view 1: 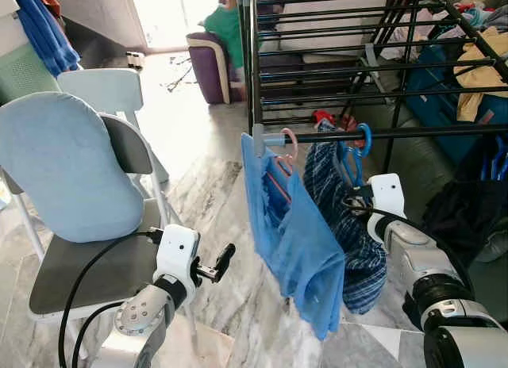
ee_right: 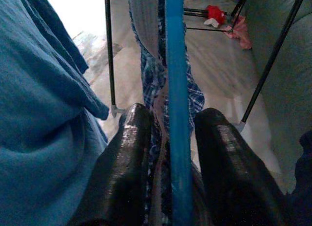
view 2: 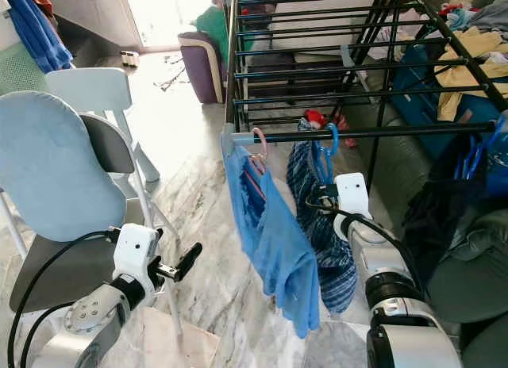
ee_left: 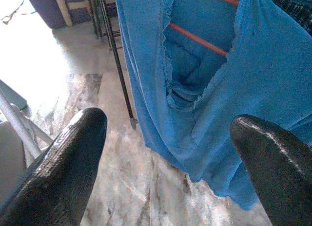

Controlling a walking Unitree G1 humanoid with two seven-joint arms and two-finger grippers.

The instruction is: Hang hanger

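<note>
Blue hanger with plaid garment is hooked on rack bar, right gripper open around it; withdrawal remains; left gripper spread, empty.

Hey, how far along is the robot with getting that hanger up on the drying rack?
Nearly done. The blue plastic hanger carrying the dark plaid garment already hooks over the black rack bar, beside the light blue garment on its pink hanger. The right gripper is open around the blue hanger. Left to do: withdraw. The left gripper is open, apart from the clothes.
</note>
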